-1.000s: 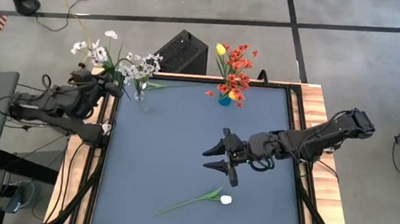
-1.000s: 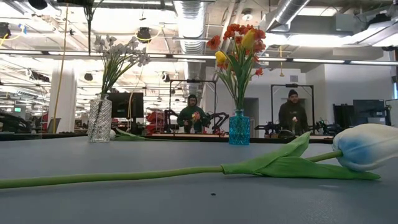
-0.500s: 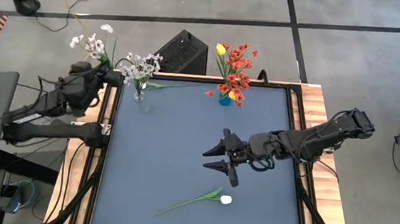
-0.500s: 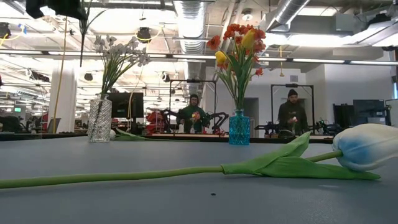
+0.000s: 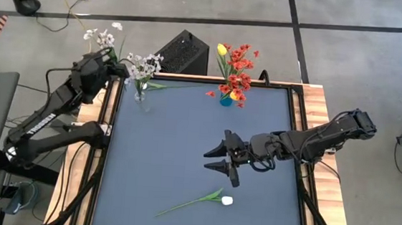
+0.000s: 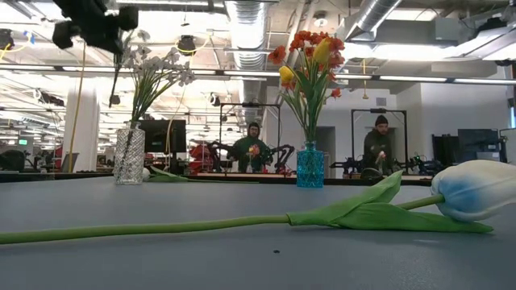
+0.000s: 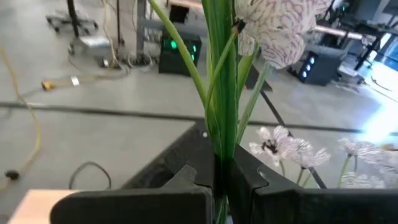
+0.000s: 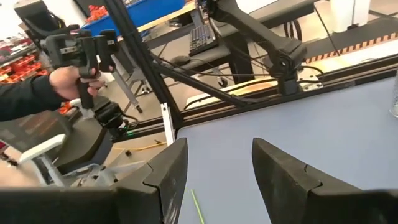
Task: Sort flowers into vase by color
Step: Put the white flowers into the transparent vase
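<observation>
Clamping a bunch of thin green stems topped with small whitish blossoms [image 7: 224,112], the left gripper [image 5: 97,65] has swung down from the table's left edge over the last second and now hangs just beside the clear cut-glass vase of white sprigs [image 6: 129,155] at the far-left corner. That descent suggests the white bunch is being lined up for lowering among its own colour. Farther out, the blue glass vase holding red and yellow blooms [image 5: 226,99] stands at the far edge. The right gripper [image 5: 220,159] has not moved, fingers half open and empty above mid-table. Near the front edge, a white tulip on a long green stem [image 5: 227,200] lies unsorted.
</observation>
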### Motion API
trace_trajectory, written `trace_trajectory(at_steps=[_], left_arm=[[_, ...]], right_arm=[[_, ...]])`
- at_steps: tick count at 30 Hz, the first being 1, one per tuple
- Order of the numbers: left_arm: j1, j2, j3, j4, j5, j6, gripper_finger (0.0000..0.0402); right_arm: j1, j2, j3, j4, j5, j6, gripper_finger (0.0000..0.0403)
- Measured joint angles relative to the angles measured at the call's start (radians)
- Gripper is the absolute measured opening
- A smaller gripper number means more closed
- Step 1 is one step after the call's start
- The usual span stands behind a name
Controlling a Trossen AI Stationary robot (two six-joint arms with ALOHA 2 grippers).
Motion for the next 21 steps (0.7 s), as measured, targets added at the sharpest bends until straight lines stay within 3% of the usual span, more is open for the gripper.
trace_trajectory(at_steps=[5,21], left_arm=[[0.114,0.038,0.000,0.002,0.153,-0.031,0.0000],[0.156,0.071,-0.023,0.067,0.238,-0.141,0.0000]], right_arm=[[-0.003,0.000,0.000,0.000,0.001,0.001,0.0204],[0.011,0.000,0.000,-0.001,0.001,-0.007,0.0204]])
